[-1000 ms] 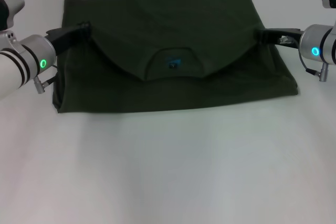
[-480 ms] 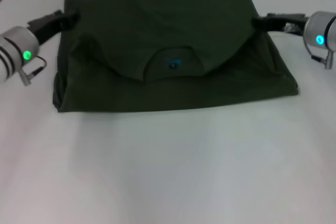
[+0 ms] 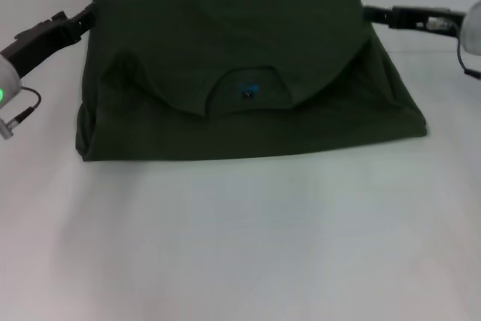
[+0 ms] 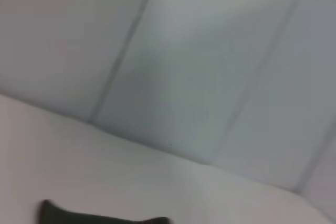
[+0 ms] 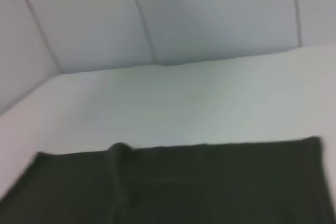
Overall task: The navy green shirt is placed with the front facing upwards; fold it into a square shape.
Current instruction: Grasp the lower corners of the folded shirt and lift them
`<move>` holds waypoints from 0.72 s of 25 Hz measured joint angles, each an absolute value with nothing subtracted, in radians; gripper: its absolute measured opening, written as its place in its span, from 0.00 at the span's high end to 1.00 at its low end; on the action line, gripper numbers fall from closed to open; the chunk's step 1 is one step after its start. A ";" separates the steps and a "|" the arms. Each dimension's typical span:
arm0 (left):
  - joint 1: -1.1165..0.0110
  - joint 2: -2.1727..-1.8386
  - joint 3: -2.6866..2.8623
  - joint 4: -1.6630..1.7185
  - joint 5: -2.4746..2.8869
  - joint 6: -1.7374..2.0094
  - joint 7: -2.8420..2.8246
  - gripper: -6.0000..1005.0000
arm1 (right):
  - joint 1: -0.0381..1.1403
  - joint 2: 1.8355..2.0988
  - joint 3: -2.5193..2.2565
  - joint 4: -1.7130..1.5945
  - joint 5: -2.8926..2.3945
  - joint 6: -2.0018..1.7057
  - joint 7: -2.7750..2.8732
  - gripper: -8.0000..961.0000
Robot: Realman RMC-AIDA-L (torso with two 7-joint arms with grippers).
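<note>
Jaws, both grippers: state cannot be told; each shows only as a dark tip at the cloth's edge.

Left gripper (image 3: 81, 19): at the far-left corner of the shirt; whether it touches the edge is unclear. Nothing shows it carrying cloth.

Right gripper (image 3: 373, 14): at the far-right corner of the shirt, level with the upper fold line; contact with the edge likewise unclear, with no cloth seen lifted.

Navy green shirt (image 3: 248, 73): lies flat on the white table (image 3: 240, 246), toward its far side, between the two arms. Collar end is folded down over the body, forming a rounded flap whose lowest part sits mid-garment. Neck opening faces up on that flap, with the neck label (image 3: 248, 91) and its blue mark showing. Chest lettering not visible. Outline is a wide trapezoid, broader at the near edge.

Wrist views: right wrist shows the shirt's far edge against table and wall panels; left wrist shows only a dark sliver of cloth.

Progress, judged: one lengthwise fold appears done. Remaining: the piece is wider than deep, so the sides would need folding inward, and edges squared, before the shape counts as square.
</note>
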State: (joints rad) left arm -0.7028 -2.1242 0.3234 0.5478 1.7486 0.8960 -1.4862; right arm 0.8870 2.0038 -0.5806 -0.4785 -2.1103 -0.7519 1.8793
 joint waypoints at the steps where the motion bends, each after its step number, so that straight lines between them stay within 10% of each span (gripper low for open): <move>1: -0.686 -2.124 0.338 0.562 1.750 0.928 -1.497 0.26 | 0.868 2.003 -0.581 -0.497 -2.111 -0.799 1.896 0.29; 18: -0.490 -2.144 0.534 0.747 1.939 1.090 -1.542 0.26 | 0.609 1.971 -0.562 -0.644 -2.107 -1.266 2.050 0.29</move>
